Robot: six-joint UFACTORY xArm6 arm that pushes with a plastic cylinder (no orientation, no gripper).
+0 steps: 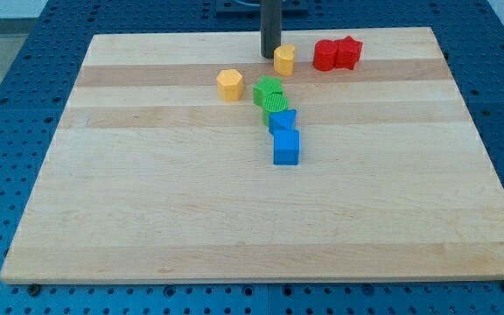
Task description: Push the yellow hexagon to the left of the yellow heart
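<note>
in the camera view you see a pale wooden board [261, 219] lying on a blue perforated table [7, 87]. my tip [270, 56] comes down near the view's top, a little to the view's right of the middle, and it is a plain dark rod with nothing to open or close, holding nothing.

just to the view's right of my tip, touching or nearly touching it, sits a small yellow block [284, 59]; this one is the heart, as you can tell from its outline. the other yellow block [229, 84] lies to the view's left of my tip and slightly lower, apart from it and from the first yellow block; its shape is a hexagon.

further to the view's right, two red blocks [337, 53] sit pressed together. below my tip, two green blocks [269, 94] stand close together, with a blue triangular block [283, 120] touching beneath them and a blue cube [286, 148] just under that, making a short column down the board.
</note>
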